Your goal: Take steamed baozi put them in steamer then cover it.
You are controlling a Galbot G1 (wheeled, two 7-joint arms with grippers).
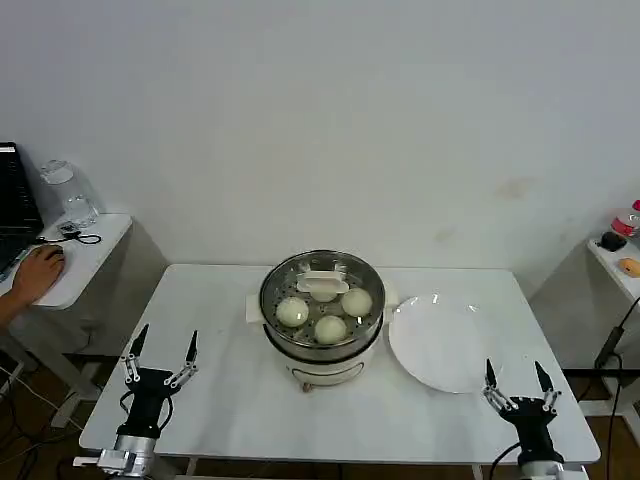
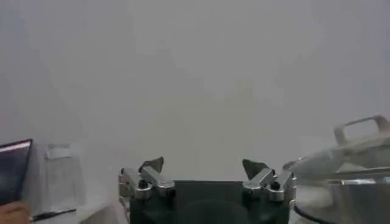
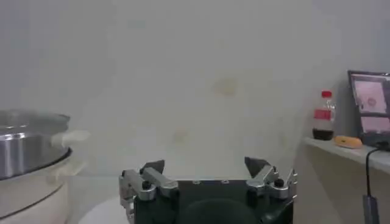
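The steamer [image 1: 321,318] stands in the middle of the white table [image 1: 230,400], between the two grippers and farther from the robot than either. The glass lid [image 1: 322,290] sits on it, its pale handle [image 1: 322,281] at the centre. Through the glass I count four buns [image 1: 330,327] lying on the perforated tray.

The left gripper [image 1: 161,350] hovers over the near left part of the table, fingers spread wide and holding nothing. The steamer is off to its right and a little ahead. The right gripper [image 1: 516,381] hangs near the front right corner, likewise spread apart and empty. Just ahead of it, on its inner side, lies a bare white plate [image 1: 440,343], close beside the steamer.

From the head view the buns are plain to see. The left wrist view gives the left gripper [image 2: 203,168] from behind, with the lid [image 2: 353,152] and its handle [image 2: 361,128] in profile, but no buns. The right wrist view shows the right gripper [image 3: 205,167], the steamer's steel wall [image 3: 27,152] side-on, and a red-capped bottle [image 3: 323,115] on a side shelf [image 3: 347,152].
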